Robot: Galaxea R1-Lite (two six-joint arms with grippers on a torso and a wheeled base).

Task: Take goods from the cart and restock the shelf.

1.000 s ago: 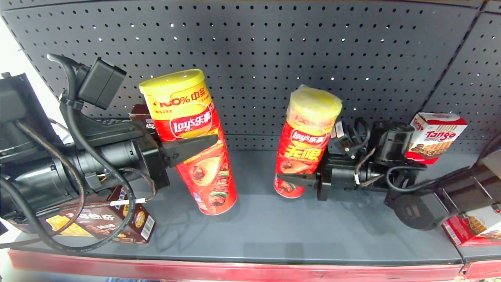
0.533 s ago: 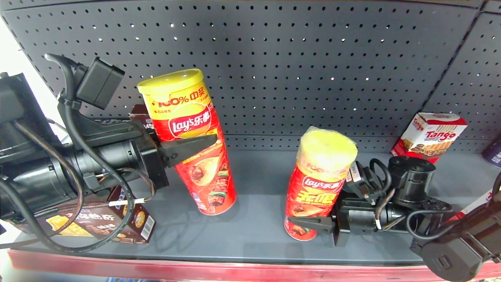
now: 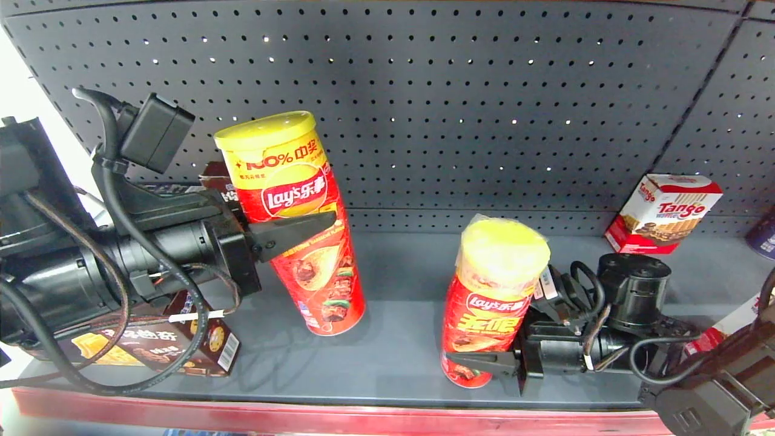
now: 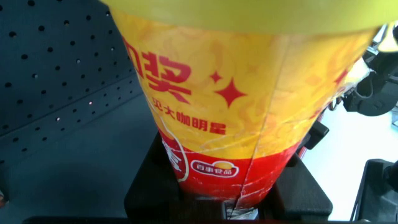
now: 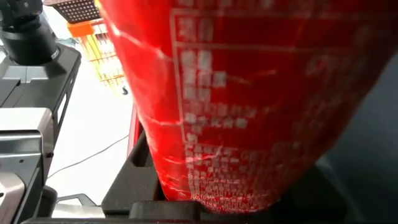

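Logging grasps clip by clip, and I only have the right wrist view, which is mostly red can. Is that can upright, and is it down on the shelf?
Observer: From the head view, the right gripper is shut low on the can. The can leans a little, with its base near the front edge of the shelf. I cannot tell if it touches.
Operator: And what is the left arm holding?
Observer: The left gripper is shut on a taller can with a yellow lid, tilted, over the left half of the shelf.
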